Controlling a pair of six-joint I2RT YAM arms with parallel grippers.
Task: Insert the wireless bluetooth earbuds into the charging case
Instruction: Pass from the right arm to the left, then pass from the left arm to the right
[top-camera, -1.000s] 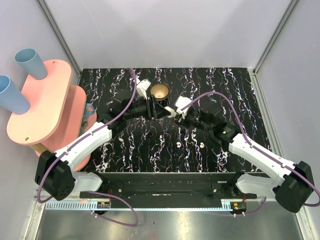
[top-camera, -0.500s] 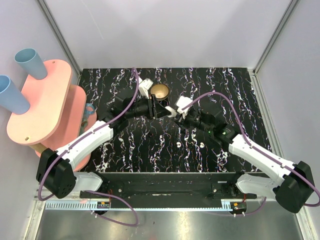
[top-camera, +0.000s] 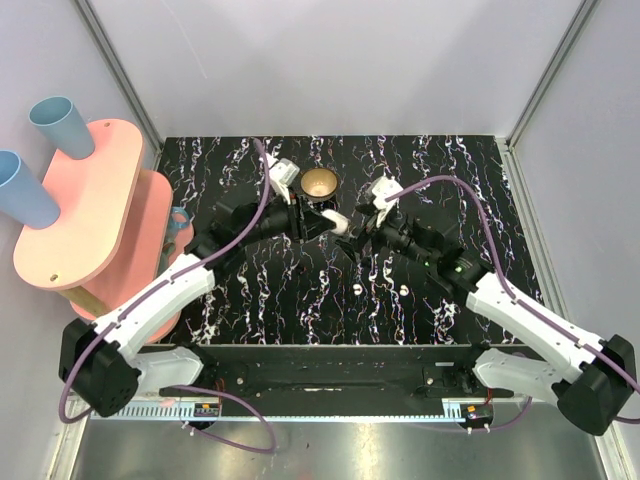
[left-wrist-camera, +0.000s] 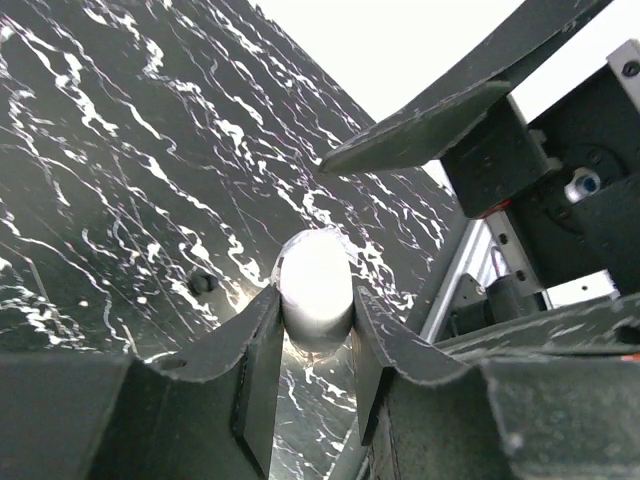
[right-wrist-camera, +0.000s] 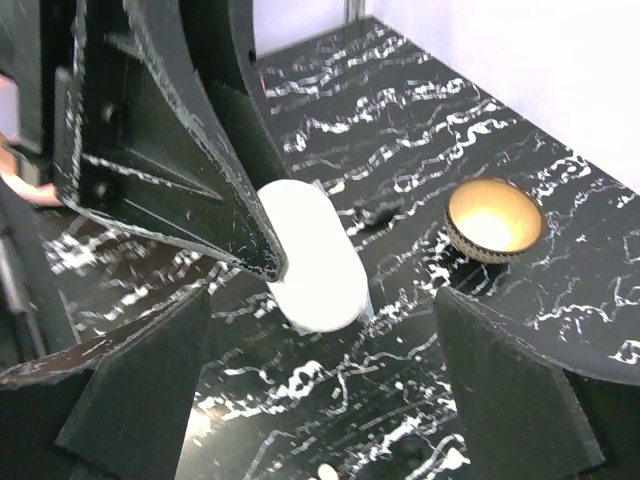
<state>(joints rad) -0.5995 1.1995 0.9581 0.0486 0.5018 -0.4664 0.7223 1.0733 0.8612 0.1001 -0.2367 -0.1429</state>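
The charging case (top-camera: 341, 222), a glossy white oval pod, hangs high above the black marbled table, in front of the brass bowl. My left gripper (top-camera: 330, 221) is shut on it; in the left wrist view the case (left-wrist-camera: 315, 285) sits pinched between both fingers (left-wrist-camera: 258, 360). My right gripper (top-camera: 363, 238) stands open just right of the case, touching nothing. In the right wrist view the case (right-wrist-camera: 318, 262) lies beyond its wide-spread fingers (right-wrist-camera: 135, 385). Two earbuds (top-camera: 358, 288) (top-camera: 403, 290) lie as white specks on the table nearer the arm bases.
A round gold-brown bowl (top-camera: 319, 182) (right-wrist-camera: 493, 220) stands behind the case. A pink two-tier stand (top-camera: 85, 215) with two blue cups (top-camera: 60, 125) is off the table's left edge. Grey walls close in the back and sides.
The left gripper has shut on the case. The right gripper has opened wide, let go of it and drawn back slightly to the right.
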